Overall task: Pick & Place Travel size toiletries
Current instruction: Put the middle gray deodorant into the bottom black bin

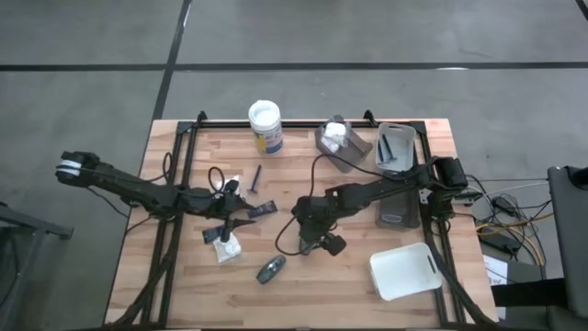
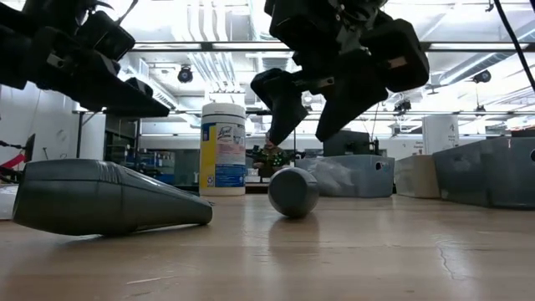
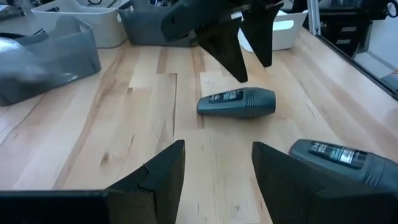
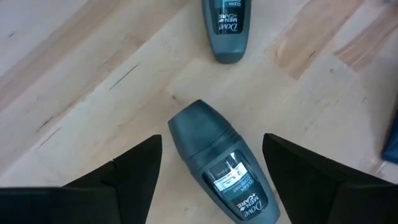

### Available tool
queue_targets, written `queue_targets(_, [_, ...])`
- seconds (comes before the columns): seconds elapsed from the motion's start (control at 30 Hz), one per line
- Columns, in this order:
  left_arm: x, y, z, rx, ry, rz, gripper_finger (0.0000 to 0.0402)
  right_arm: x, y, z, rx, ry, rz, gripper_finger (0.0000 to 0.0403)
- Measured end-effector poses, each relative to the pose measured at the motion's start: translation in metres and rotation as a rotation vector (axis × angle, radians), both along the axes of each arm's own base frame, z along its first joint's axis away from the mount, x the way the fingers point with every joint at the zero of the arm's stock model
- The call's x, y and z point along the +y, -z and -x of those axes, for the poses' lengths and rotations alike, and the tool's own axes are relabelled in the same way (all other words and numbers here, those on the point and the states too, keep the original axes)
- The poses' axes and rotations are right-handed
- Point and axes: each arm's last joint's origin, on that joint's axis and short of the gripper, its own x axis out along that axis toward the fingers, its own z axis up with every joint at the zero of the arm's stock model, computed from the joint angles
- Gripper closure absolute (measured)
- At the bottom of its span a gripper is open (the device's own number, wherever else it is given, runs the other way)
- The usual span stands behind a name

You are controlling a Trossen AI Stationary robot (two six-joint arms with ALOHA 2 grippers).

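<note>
From above, I have the right gripper (image 1: pixel 310 241) hanging just below the middle of the frame, fingers spread wide and holding nothing. Its wrist camera shows a dark grey oval roll-on bottle (image 4: pixel 221 165) lying on the pale wooden table (image 1: pixel 367 299) between the two fingers, apart from both, with a second dark grey bottle (image 4: pixel 224 28) lying just beyond it at the top of that frame. My left gripper (image 1: pixel 230 216) sits left of centre, its fingers also spread and empty, above a white puffy packet (image 1: pixel 228 245) and two flat dark blue toiletries. A white-lidded jar with blue-yellow label (image 1: pixel 265 126) stands at upper centre, grey trays (image 1: pixel 395 147) at upper right, and a white tray (image 1: pixel 404 271) at lower right.
</note>
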Motion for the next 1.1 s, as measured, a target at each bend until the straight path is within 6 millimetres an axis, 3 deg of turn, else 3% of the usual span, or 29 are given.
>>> queue_targets(0.33, [-0.002, 0.004, 0.002, 0.023, 0.072, 0.031, 0.0209, -0.001, 0.002, 0.003, 0.030, -0.008, 0.009, 0.0115])
queue_targets(0.6, [-0.002, 0.004, 0.002, 0.025, 0.071, 0.030, 0.0209, -0.001, 0.002, 0.003, 0.028, -0.004, 0.007, 0.0140])
queue_targets(0.9, [0.006, -0.016, 0.003, -0.135, -0.008, 0.028, 0.0209, -0.001, 0.003, 0.002, 0.012, -0.025, 0.023, 0.0164])
queue_targets(1.1, [0.010, -0.026, 0.017, -0.168, 0.026, 0.035, 0.0209, 0.000, 0.016, -0.002, 0.029, -0.044, 0.038, 0.0149])
